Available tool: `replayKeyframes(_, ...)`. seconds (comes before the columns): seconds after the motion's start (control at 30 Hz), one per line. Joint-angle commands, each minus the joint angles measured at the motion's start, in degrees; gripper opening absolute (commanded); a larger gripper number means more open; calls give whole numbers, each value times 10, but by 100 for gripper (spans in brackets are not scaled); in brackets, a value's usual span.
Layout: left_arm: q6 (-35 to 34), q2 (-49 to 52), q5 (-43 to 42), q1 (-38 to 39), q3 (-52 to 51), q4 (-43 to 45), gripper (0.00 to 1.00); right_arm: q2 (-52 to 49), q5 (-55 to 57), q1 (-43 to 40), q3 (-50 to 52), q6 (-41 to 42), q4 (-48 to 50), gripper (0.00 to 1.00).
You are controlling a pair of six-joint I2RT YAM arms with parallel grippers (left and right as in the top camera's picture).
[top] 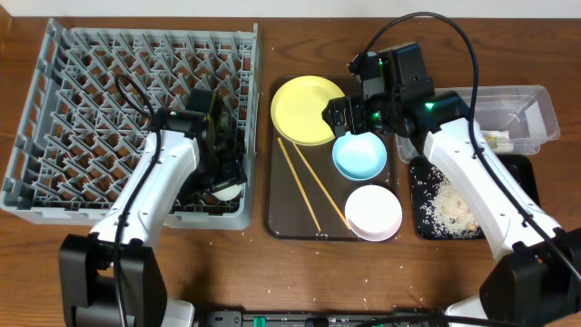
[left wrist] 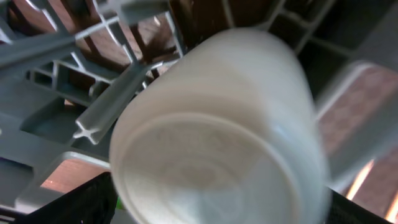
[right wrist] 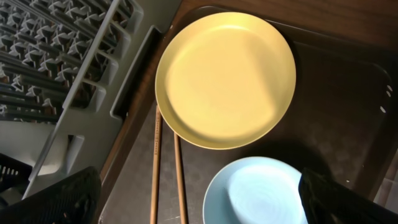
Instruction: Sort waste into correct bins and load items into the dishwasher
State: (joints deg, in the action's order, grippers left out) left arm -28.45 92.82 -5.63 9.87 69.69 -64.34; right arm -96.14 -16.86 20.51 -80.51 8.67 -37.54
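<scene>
Left gripper (top: pixel 224 174) sat in the near-right corner of the dish rack (top: pixel 54 109) with the small white cup (left wrist: pixel 217 137) between its fingers, base toward the wrist camera; couldn't tell if it was clamped or loose. Right gripper (top: pixel 349 115) hung wide apart and empty over the brown tray (top: pixel 283 213), between the yellow plate (right wrist: pixel 224 78) and light blue bowl (right wrist: pixel 261 193), with the chopsticks (right wrist: pixel 155 174) just beside.

Yellow plate (top: pixel 307 109), blue bowl (top: pixel 359 155), white bowl (top: pixel 373 213) and chopsticks (top: pixel 309 186) lie just right of the grey rack (top: pixel 91 91). White cup (left wrist: pixel 217 124): tipped inside the rack. Rice scraps (top: pixel 451 213): in the black tray (top: pixel 419 204).
</scene>
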Motion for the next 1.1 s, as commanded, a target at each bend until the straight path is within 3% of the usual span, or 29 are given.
replayKeyframes(0.0,2,-29,7,-1,47,-11,88,5,4,7,-2,-6,-1,99)
replayKeyframes(0.27,3,-96,-45,12,61,20,87,13,4,2,-2,-6,9,99)
replayKeyframes(0.47,3,-103,-45,96,61,80,87,78,13,-35,-5,6,6,99)
replayKeyframes(0.63,1,-72,-50,171,61,135,88,153,84,-94,-5,71,-16,99)
replayKeyframes(0.77,1,-27,-115,221,61,179,88,202,111,-150,-5,87,-42,99)
replayKeyframes(1.07,2,95,-188,321,61,231,88,216,153,-190,-3,102,-63,99)
